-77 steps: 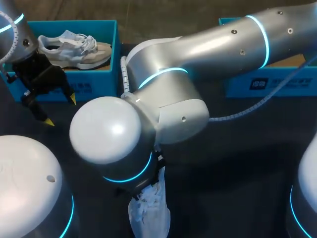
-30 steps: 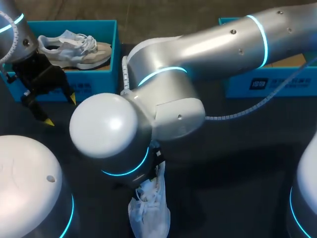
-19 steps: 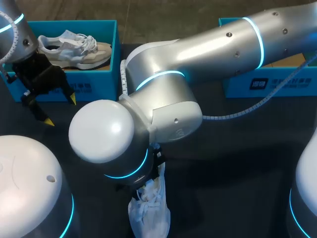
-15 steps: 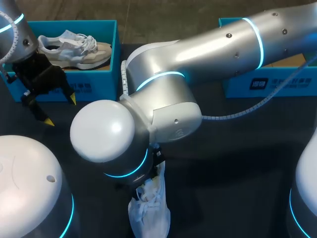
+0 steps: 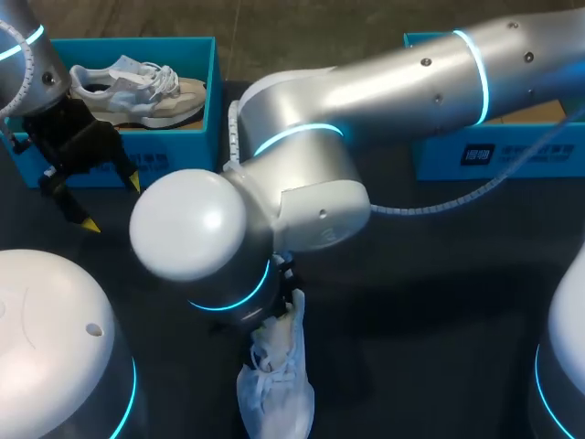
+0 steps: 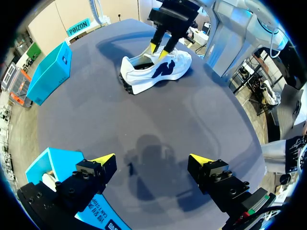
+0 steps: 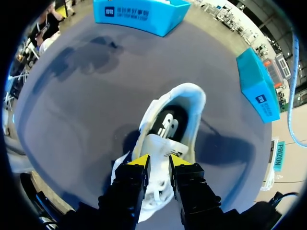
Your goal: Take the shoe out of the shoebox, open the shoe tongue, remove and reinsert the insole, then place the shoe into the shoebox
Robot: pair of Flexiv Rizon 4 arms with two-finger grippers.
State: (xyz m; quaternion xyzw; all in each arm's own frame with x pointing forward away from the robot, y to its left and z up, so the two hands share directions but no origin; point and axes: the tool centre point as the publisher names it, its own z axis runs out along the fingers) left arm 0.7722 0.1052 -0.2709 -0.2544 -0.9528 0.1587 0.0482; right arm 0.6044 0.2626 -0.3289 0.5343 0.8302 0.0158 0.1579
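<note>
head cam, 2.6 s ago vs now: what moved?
The right arm turned a little at the wrist. Its right hand, shut on the tongue, drew the tongue down and back toward the white shoe's heel. No grasp or release shows. The left hand stayed open beside the left shoebox, and the white shoe kept its place on the table.

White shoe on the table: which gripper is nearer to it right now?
Right. The right gripper is shut on the white shoe's tongue; the left gripper hangs open far off, beside the blue shoebox holding the other shoe.
</note>
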